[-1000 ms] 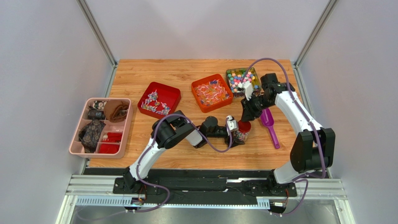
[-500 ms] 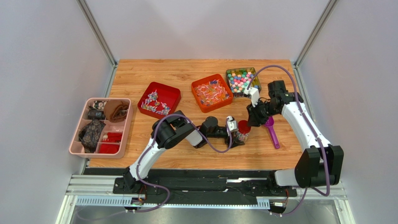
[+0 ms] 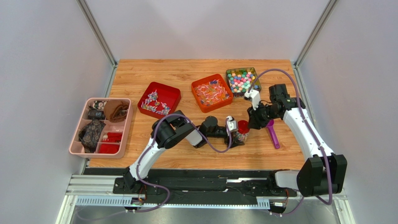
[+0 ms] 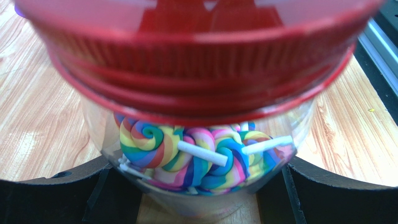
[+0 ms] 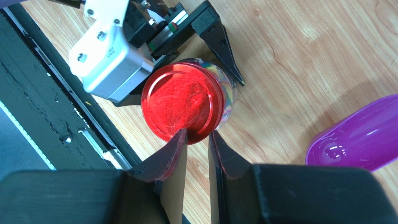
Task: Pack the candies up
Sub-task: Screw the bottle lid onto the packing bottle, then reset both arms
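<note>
Right fingers point(image 5: 174, 156): together, empty, tips at the lower rim of the red lid point(image 5: 180, 105). Left fingers point(image 4: 51, 198): clamped round the jar point(image 4: 299, 116), candies point(image 4: 187, 158) inside, on the bench point(image 5: 289, 56), frame centre. Advice: press centred, jar held steady.

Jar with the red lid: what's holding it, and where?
The left gripper clamps the jar by its clear body, below the red lid; the right gripper, shut, holds nothing.
</note>
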